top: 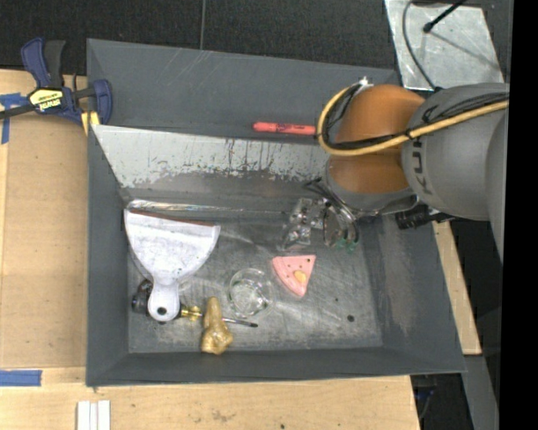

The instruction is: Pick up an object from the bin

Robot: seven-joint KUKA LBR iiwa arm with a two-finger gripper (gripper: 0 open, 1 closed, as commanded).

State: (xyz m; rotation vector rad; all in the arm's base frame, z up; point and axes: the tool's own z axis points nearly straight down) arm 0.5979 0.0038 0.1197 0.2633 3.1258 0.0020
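My gripper (317, 227) hangs in the back right part of the bin, just under the orange cover on the wrist. Directly in front of it, a short way toward the bin's front, lies a pink wedge with yellow spots (294, 273), like a slice of toy cheese. A small clear round cup (249, 291) rests on the floor to the left of the wedge. Nothing shows between the fingers.
At the left lies a white dustpan-shaped scoop (168, 248) with a black piece at its handle end. A brass fitting (213, 327) sits near the front wall. A red pen-like stick (284, 128) lies on the back rim.
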